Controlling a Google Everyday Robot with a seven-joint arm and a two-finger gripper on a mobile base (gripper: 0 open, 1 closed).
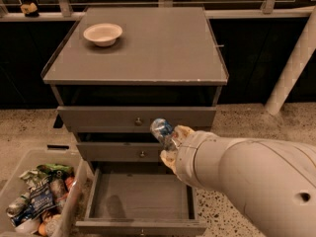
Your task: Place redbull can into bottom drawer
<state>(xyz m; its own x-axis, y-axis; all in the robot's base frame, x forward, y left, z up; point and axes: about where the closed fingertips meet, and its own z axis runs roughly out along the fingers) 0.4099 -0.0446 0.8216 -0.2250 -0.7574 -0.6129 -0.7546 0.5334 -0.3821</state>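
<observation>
My gripper (170, 142) reaches in from the right on a thick cream arm and is shut on the redbull can (161, 130), whose silver and blue top shows above the fingers. The can hangs in front of the two closed drawer fronts, above the right half of the bottom drawer (140, 196). The bottom drawer is pulled out, and its grey floor is bare. Its knob sits at the front edge, low in the view.
A grey cabinet (148, 58) carries a round cream bowl (102, 33) at its back left. A clear bin (37, 201) of colourful snack packets stands on the speckled floor, left of the open drawer. A white post (291, 68) leans at the right.
</observation>
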